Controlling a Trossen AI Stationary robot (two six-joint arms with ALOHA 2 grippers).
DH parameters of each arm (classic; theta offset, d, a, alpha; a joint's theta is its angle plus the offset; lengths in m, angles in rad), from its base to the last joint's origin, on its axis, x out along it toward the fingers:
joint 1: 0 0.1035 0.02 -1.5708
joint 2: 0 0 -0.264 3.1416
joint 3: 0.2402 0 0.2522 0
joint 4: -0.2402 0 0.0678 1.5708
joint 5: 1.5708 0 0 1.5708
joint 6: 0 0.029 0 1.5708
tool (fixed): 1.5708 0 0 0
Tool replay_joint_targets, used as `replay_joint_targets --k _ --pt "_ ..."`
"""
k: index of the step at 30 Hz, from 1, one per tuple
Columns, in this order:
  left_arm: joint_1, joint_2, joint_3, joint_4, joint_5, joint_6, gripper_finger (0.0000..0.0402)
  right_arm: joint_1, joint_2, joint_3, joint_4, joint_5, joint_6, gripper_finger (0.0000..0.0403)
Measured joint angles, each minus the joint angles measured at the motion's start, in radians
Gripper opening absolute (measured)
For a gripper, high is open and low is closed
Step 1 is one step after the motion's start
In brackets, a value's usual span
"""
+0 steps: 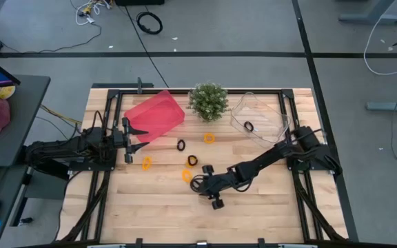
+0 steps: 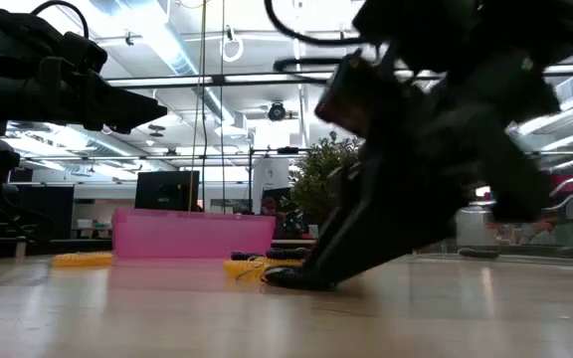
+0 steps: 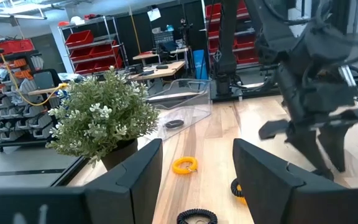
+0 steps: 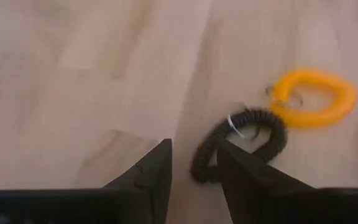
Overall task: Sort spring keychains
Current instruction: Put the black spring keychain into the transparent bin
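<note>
From above you see small coiled spring keychains, orange and black, scattered on the wooden slatted table (image 1: 253, 207) between a pink plastic tray (image 1: 156, 116) and a clear plastic tray (image 1: 271, 114) that already holds one black loop, likely one tray per colour. Your right pincer (image 1: 200, 184) reaches low to mid-table; the left pincer (image 1: 131, 141) waits apart by the pink tray. At table height, the right arm leans steeply down. The right wrist shows its fingers part-closed, straddling the rim of a black coiled keychain (image 4: 241, 144) touching an orange coiled keychain (image 4: 316, 98).
</note>
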Motion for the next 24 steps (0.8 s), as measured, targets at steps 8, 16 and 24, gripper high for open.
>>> replay_joint_targets --k 8,16,24 --pt "0.0 0.0 0.0 0.0 0.0 0.0 0.02 -0.027 0.05 0.007 0.005 -0.024 0.095 0.0133" --pt "0.0 0.0 0.0 0.0 0.0 0.0 0.02 -0.036 0.043 0.07 -0.177 -0.024 0.051 0.0107" --pt "0.0 0.0 0.0 0.0 0.0 0.0 0.02 -0.053 0.045 0.136 -0.31 -0.045 0.052 0.0013"
